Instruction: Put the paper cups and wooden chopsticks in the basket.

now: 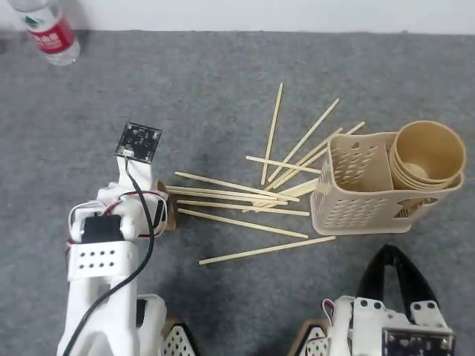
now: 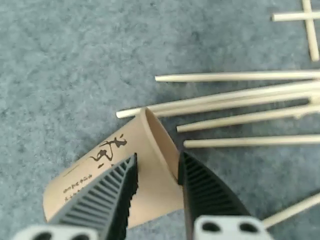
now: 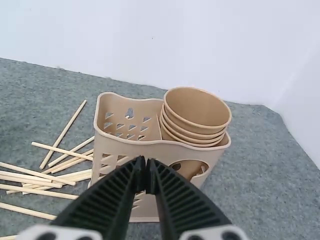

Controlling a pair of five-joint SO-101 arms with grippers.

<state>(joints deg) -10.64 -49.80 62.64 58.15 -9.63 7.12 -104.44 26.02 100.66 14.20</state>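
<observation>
Cup [image 2: 90,162] lies on its side on the worktop [image 1: 223,74], beside the chopsticks [image 1: 245,222]. Left hand [image 2: 157,162], jaws narrowly apart, straddles its rim. Risk: the thin wall may crumple or slip when pinched. Right hand [image 3: 146,162], closed, sits before the basket [image 3: 125,150].

cup [image 2: 95,155]: matt brown paper. chopsticks [image 1: 243,224]: bare pale wood, smooth. basket [image 1: 349,211]: smooth beige plastic. table cover [image 1: 208,96]: rough grey carpet-like cloth.

- White plastic left arm [image 1: 119,326]: perforated plate [image 1: 100,259], black servo block [image 1: 100,228], black cable [image 1: 145,222], red wires, small black square circuit board [image 1: 139,142].
- Left tool [image 2: 157,167] and right tool [image 3: 146,164]: black ribbed fingers, pale grey mounts.
</observation>
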